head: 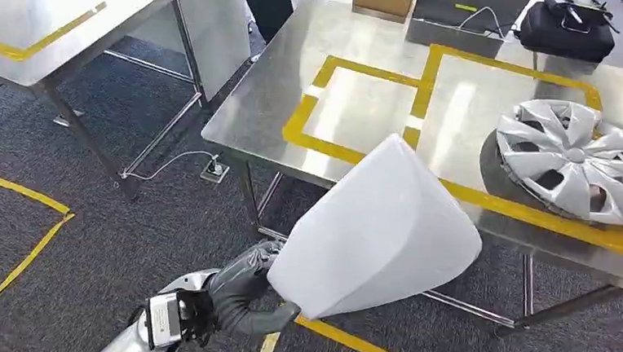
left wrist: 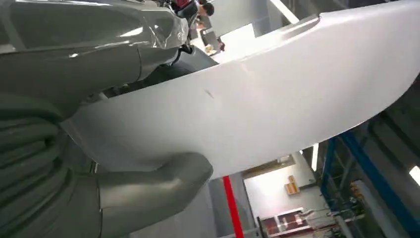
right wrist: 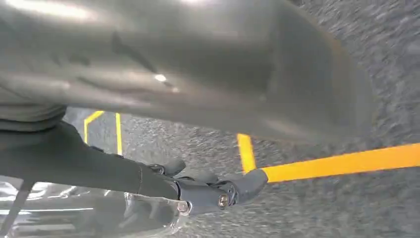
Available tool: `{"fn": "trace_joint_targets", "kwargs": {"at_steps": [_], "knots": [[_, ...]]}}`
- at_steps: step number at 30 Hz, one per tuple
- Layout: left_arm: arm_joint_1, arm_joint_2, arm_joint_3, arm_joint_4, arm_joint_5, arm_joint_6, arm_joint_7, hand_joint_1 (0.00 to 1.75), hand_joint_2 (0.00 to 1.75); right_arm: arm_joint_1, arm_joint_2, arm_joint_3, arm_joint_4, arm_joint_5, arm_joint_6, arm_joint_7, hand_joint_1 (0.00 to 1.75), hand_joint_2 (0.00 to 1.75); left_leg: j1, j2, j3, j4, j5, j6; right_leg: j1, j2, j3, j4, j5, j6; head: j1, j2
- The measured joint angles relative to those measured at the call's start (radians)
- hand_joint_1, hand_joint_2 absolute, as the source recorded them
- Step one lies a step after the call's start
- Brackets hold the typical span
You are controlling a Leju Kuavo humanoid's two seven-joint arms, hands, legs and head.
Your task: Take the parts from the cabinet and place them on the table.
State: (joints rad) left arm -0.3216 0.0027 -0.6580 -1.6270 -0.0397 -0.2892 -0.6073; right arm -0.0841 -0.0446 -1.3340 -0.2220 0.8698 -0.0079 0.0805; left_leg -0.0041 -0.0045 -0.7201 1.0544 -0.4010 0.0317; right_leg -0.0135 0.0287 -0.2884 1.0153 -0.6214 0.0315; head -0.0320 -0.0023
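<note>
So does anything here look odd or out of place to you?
Nothing looks broken or spilled. The left hand holds a big white panel above the floor, short of the table. The silver wheel cover lies half across the yellow tape, a bit askew.
</note>
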Motion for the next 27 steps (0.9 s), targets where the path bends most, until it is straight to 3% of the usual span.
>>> {"fn": "trace_joint_targets", "kwargs": {"at_steps": [1,2,3,4,6,7,8,9,10,11,13,14,16,17,20,21,22,24,25,26,27], "knots": [[0.001,-0.001,0.000,0.000,-0.002,0.001,0.001,1.75,1.75,-0.001,0.002,0.000,0.000,0.001,-0.002,-0.007,0.00,0.00,0.004,0.006,0.029,-0.009,-0.010,0.002,-0.001,-0.009,-0.054,0.106,0.037,0.000,0.005,0.000],[0.000,-0.001,0.000,0.000,-0.003,0.006,0.001,1.75,1.75,-0.003,0.001,0.000,0.000,0.001,-0.003,-0.015,0.00,0.00,0.005,0.007,0.055,-0.021,-0.026,0.005,-0.001,-0.014,-0.118,0.190,0.042,0.003,0.007,0.000],[0.001,-0.001,0.000,0.000,-0.010,0.011,0.001,1.75,1.75,-0.002,0.001,0.000,0.000,0.001,-0.003,-0.017,0.00,0.00,0.006,0.006,0.082,-0.033,-0.041,0.007,-0.001,-0.017,-0.181,0.247,0.010,0.008,0.010,0.000],[0.002,-0.001,-0.001,0.000,-0.016,0.017,0.000,1.75,1.75,0.000,0.002,0.000,0.000,0.001,-0.002,-0.018,0.00,0.00,0.007,0.004,0.110,-0.045,-0.056,0.007,-0.001,-0.017,-0.234,0.271,-0.049,0.012,0.010,0.000],[0.001,-0.001,-0.003,0.000,-0.020,0.024,-0.001,1.75,1.75,0.003,0.005,0.000,0.001,0.002,0.000,-0.021,0.00,0.00,0.007,0.002,0.165,-0.060,-0.090,0.007,-0.002,-0.018,-0.312,0.253,-0.164,0.015,0.012,0.000],[0.002,-0.001,-0.002,0.000,-0.021,0.028,-0.001,1.75,1.75,0.004,0.006,0.000,0.001,0.005,0.004,-0.025,0.00,0.00,0.007,0.003,0.191,-0.061,-0.108,0.006,-0.002,-0.018,-0.337,0.222,-0.187,0.014,0.012,0.000],[0.002,0.000,-0.002,0.000,-0.021,0.031,-0.001,1.75,1.75,0.005,0.006,0.000,0.001,0.007,0.007,-0.029,0.00,0.00,0.007,0.005,0.216,-0.061,-0.129,0.004,-0.002,-0.020,-0.356,0.176,-0.166,0.011,0.012,0.000],[0.003,0.001,-0.003,0.000,-0.023,0.034,-0.002,1.75,1.75,0.007,0.006,0.000,0.001,0.009,0.009,-0.032,0.00,0.00,0.007,0.008,0.243,-0.061,-0.150,0.002,-0.002,-0.026,-0.368,0.113,-0.078,0.005,0.012,0.000],[0.007,0.004,-0.003,0.000,-0.024,0.036,-0.002,1.75,1.75,0.012,0.008,0.000,0.001,0.010,0.011,-0.034,0.00,0.00,0.006,0.011,0.251,-0.066,-0.170,-0.003,-0.001,-0.041,-0.375,0.052,0.098,-0.001,0.014,0.000],[0.010,0.007,-0.004,0.001,-0.025,0.038,-0.003,1.75,1.75,0.015,0.010,0.000,0.002,0.010,0.014,-0.036,0.00,0.00,0.003,0.007,0.275,-0.055,-0.191,-0.008,0.001,-0.050,-0.381,0.022,0.206,-0.004,0.014,0.000],[0.011,0.013,-0.002,-0.002,-0.034,0.041,-0.005,1.75,1.75,0.012,0.014,0.001,0.003,0.013,0.020,-0.043,0.00,0.00,0.005,0.008,0.288,-0.060,-0.210,-0.025,0.010,-0.043,-0.368,0.032,0.196,-0.014,0.008,0.000],[0.011,0.012,-0.002,-0.007,-0.034,0.041,-0.010,1.75,1.75,0.008,0.015,0.002,0.003,0.013,0.022,-0.047,0.00,0.00,0.006,0.010,0.295,-0.055,-0.205,-0.029,0.012,-0.040,-0.366,0.032,0.188,-0.022,0.011,0.000],[0.010,0.013,-0.002,-0.015,-0.035,0.043,-0.017,1.75,1.75,0.002,0.014,0.005,0.003,0.013,0.027,-0.052,0.00,0.00,0.007,0.010,0.280,-0.019,-0.207,-0.036,0.005,-0.032,-0.340,0.022,0.176,-0.039,0.010,0.000],[0.010,0.014,-0.002,-0.015,-0.035,0.043,-0.019,1.75,1.75,0.000,0.014,0.005,0.003,0.011,0.029,-0.053,0.00,0.00,0.007,0.009,0.251,0.034,-0.222,-0.039,0.005,-0.031,-0.332,0.020,0.171,-0.046,0.005,0.000],[0.013,0.020,-0.002,-0.015,-0.035,0.044,-0.019,1.75,1.75,0.001,0.015,0.005,0.003,0.010,0.032,-0.060,0.00,0.00,0.007,0.009,0.107,0.224,-0.312,-0.047,0.007,-0.028,-0.319,0.020,0.150,-0.052,0.006,0.000],[0.014,0.022,-0.002,-0.015,-0.035,0.044,-0.019,1.75,1.75,0.001,0.017,0.006,0.003,0.010,0.034,-0.060,0.00,0.00,0.007,0.008,0.073,0.245,-0.311,-0.046,0.008,-0.025,-0.311,0.021,0.143,-0.052,0.007,0.000],[0.015,0.023,-0.003,-0.015,-0.035,0.044,-0.019,1.75,1.75,0.001,0.019,0.006,0.003,0.010,0.035,-0.060,0.00,0.00,0.007,0.008,0.062,0.219,-0.273,-0.043,0.010,-0.022,-0.299,0.021,0.135,-0.052,0.006,0.000],[0.015,0.025,-0.002,-0.015,-0.035,0.045,-0.019,1.75,1.75,0.001,0.019,0.006,0.003,0.010,0.035,-0.060,0.00,0.00,0.003,0.006,0.095,0.070,-0.137,-0.031,0.013,-0.017,-0.274,0.020,0.118,-0.051,0.007,0.000],[0.015,0.026,-0.002,-0.015,-0.035,0.045,-0.019,1.75,1.75,0.001,0.020,0.006,0.003,0.010,0.036,-0.060,0.00,0.00,-0.002,0.006,0.113,-0.013,-0.076,-0.020,0.013,-0.016,-0.268,0.019,0.112,-0.050,0.007,0.000],[0.016,0.028,-0.003,-0.015,-0.035,0.046,-0.019,1.75,1.75,0.001,0.029,0.006,0.005,0.010,0.037,-0.060,0.00,0.00,-0.007,0.007,0.112,-0.012,-0.096,-0.011,0.011,-0.015,-0.265,0.016,0.110,-0.048,0.019,0.000],[0.015,0.028,-0.003,-0.015,-0.036,0.046,-0.019,1.75,1.75,0.001,0.026,0.006,0.005,0.010,0.038,-0.061,0.00,0.00,-0.013,0.003,0.114,-0.033,-0.106,-0.011,0.007,-0.014,-0.272,0.016,0.109,-0.041,0.015,0.000]]}}
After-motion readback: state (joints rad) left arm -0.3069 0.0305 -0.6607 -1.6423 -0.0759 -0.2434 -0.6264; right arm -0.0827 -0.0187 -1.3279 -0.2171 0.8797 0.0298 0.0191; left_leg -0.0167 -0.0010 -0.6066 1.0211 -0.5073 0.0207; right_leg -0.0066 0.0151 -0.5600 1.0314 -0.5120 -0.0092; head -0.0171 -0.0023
